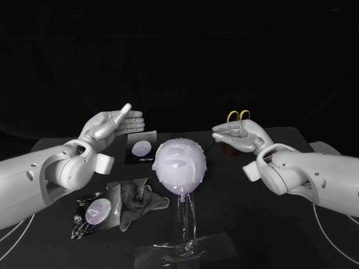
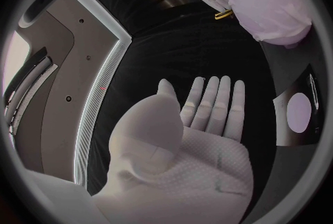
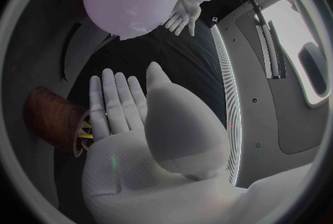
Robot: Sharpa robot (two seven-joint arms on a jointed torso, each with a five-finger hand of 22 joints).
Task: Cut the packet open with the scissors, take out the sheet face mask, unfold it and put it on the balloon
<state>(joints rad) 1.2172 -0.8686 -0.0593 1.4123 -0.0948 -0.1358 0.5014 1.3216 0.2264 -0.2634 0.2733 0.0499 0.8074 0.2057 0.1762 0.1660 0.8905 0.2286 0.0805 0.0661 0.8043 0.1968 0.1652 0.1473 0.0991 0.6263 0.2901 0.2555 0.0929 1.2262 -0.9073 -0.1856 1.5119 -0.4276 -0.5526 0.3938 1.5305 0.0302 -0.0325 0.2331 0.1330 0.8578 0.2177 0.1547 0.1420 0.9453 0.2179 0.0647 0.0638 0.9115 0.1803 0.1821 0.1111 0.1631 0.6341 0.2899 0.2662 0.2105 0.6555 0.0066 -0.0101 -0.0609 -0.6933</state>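
Though printed, packet (image 1: 141,147) lettering is illegible.

There are two packets, one packet (image 1: 141,147) and a second packet (image 1: 95,211). There is one balloon (image 1: 181,189), one sheet face mask (image 1: 178,161), one pair of scissors (image 1: 239,115), one brown holder (image 3: 49,115), one grey cloth (image 1: 139,197) and one clear stand (image 1: 181,246). There are two robot hands, the left robot hand (image 1: 115,124) and the right robot hand (image 1: 236,136).

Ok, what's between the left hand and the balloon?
A packet lies between the left hand and the balloon, as the head view shows.
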